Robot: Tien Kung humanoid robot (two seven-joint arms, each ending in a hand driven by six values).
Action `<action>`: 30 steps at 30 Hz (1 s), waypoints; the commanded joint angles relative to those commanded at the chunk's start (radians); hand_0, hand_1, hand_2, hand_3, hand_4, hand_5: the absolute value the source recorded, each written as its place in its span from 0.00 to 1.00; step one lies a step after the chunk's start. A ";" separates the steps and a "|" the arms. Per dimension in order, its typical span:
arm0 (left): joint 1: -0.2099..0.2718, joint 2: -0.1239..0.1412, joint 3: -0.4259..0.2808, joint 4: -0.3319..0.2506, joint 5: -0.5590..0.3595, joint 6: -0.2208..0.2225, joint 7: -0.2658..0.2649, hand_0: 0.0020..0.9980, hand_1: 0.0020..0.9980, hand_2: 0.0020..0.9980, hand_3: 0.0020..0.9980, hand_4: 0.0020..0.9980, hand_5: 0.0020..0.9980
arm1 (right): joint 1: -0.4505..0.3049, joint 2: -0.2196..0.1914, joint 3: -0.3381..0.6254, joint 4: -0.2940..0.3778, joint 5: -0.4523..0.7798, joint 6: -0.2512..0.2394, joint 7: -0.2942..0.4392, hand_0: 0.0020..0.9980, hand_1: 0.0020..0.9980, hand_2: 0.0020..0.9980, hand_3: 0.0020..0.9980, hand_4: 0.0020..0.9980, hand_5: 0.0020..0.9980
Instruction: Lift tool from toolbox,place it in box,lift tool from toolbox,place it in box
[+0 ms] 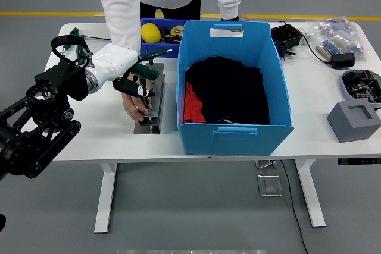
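Where toolbox stands beside blue box, left robot hand hovers above

Black jointed left arm, white-shelled left hand ( black fingertips), person's white sleeves

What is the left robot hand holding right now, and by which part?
The left robot hand grips a green-handled tool by its handle, above the grey toolbox.
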 joint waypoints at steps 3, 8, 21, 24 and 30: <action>-0.002 -0.001 0.003 0.003 -0.004 0.005 0.001 0.23 0.12 0.15 0.23 1.00 0.66 | 0.001 0.000 -0.001 0.000 0.000 0.000 0.000 0.72 0.69 0.76 0.61 0.87 0.67; 0.002 -0.005 0.009 0.015 -0.005 0.020 0.005 0.19 0.07 0.10 0.18 1.00 0.66 | 0.001 -0.001 0.001 0.000 -0.003 -0.001 0.000 0.72 0.69 0.76 0.61 0.87 0.66; 0.006 -0.010 0.041 0.020 -0.007 0.136 0.005 0.17 0.01 0.04 0.09 1.00 0.65 | 0.000 0.000 0.006 0.000 -0.011 -0.002 -0.003 0.72 0.69 0.76 0.60 0.87 0.66; 0.006 -0.010 0.043 0.024 -0.006 0.162 0.002 0.15 0.00 0.01 0.06 1.00 0.65 | 0.000 0.000 0.006 0.000 -0.011 -0.002 -0.003 0.72 0.69 0.76 0.60 0.87 0.66; 0.002 -0.007 0.048 0.025 -0.016 0.215 -0.006 0.14 0.00 0.00 0.05 1.00 0.64 | 0.000 0.001 0.008 0.000 -0.010 -0.003 -0.002 0.72 0.69 0.75 0.60 0.87 0.66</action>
